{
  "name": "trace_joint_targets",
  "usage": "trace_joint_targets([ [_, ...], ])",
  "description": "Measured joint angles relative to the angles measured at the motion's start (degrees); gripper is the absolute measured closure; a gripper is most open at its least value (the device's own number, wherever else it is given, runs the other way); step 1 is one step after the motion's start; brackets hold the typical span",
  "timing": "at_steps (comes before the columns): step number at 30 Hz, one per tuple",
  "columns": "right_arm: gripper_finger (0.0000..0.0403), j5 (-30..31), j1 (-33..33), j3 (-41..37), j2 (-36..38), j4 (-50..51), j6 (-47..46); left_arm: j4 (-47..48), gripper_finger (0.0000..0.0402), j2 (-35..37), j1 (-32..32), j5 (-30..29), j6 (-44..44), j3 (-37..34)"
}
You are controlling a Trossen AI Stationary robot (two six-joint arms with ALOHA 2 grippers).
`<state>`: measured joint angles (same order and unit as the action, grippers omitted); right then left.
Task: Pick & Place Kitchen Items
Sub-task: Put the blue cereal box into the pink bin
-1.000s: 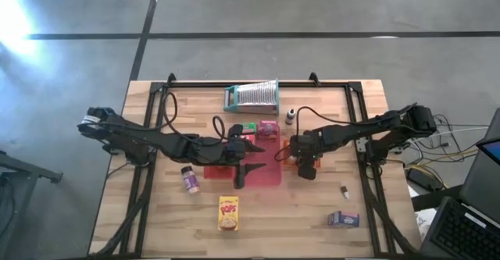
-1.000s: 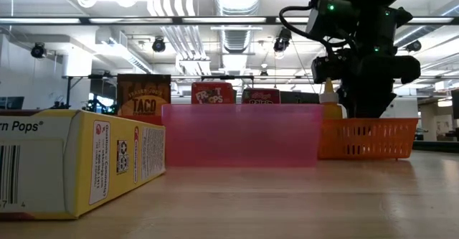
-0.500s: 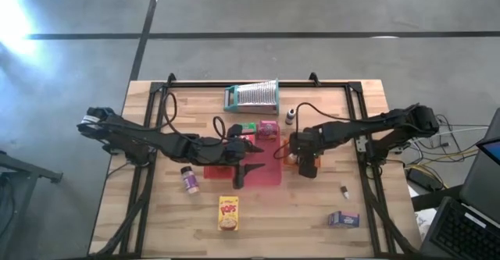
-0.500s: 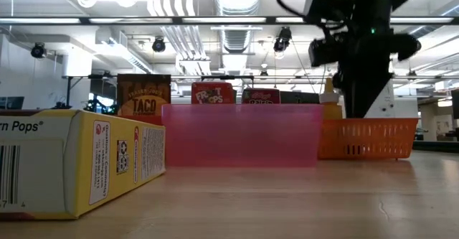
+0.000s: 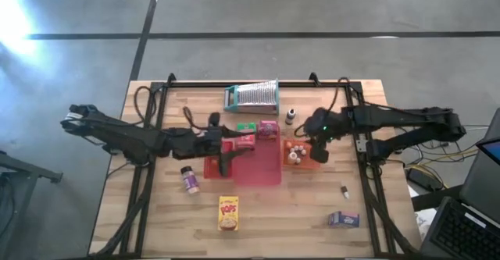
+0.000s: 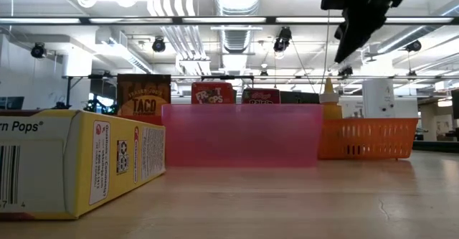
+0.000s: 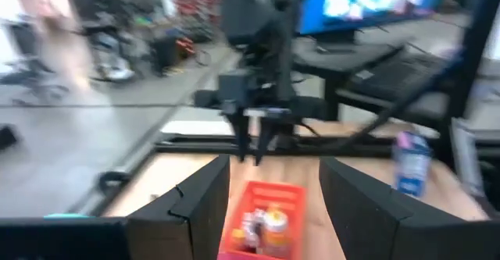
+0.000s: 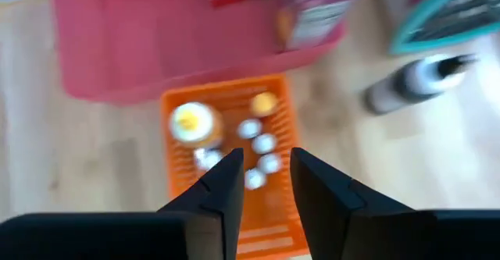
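The orange tray [image 5: 300, 154] holds several small jars and a yellow-capped bottle [image 8: 190, 122]. Beside it, toward the table's left, lies the red tray [image 5: 251, 169], with red [image 5: 246, 140], green [image 5: 248, 127] and pink [image 5: 269, 130] boxes at its far edge. My right gripper [image 5: 321, 154] hangs open and empty above the orange tray's right side [image 8: 266, 162], high in the low view [image 6: 350, 34]. My left gripper [image 5: 227, 166] is open and empty over the red tray's left edge [image 7: 273, 170]. A yellow Pops box [image 5: 228, 213], a spice jar [image 5: 187, 179], a blue-purple box [image 5: 344, 219] and a tiny bottle [image 5: 344, 190] lie on the table.
A ribbed silver piece in a teal frame [image 5: 251, 96] sits at the far edge, with a dark bottle [image 5: 290, 117] near it. Black frame rails [image 5: 359, 147] run along the table's sides. Bare wood shows along the near edge between the Pops box and the blue-purple box.
My right gripper has risen out of the orange tray and shifted toward the table's right and far side. My left arm has drawn back toward the table's left, carrying its gripper from the red tray's middle to its left edge.
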<state>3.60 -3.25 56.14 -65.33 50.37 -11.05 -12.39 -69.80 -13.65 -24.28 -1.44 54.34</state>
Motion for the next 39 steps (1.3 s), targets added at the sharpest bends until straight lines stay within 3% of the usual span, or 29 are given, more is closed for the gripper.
trace_joint_targets([
  [8, 0.0319, 1.55, -6.48, 2.38, 0.71, -0.12, 6.79, -9.86, 0.0197, 8.55, 1.91, -10.62, 0.42, -13.27],
  [19, 0.0332, 2.87, -10.72, 8.28, -1.15, -3.32, 10.02, -8.78, 0.0197, 19.26, 2.38, -11.21, -7.63, -23.00],
  [32, 0.0253, 2.39, -18.89, 15.35, -13.14, 1.91, 11.12, -7.67, 0.0197, 26.87, 4.81, -11.86, -11.73, -28.36],
  [39, 0.0224, 1.95, -19.60, 21.06, -18.07, 4.77, 13.12, -3.41, 0.0197, 32.11, 4.88, -12.30, -11.97, -28.46],
])
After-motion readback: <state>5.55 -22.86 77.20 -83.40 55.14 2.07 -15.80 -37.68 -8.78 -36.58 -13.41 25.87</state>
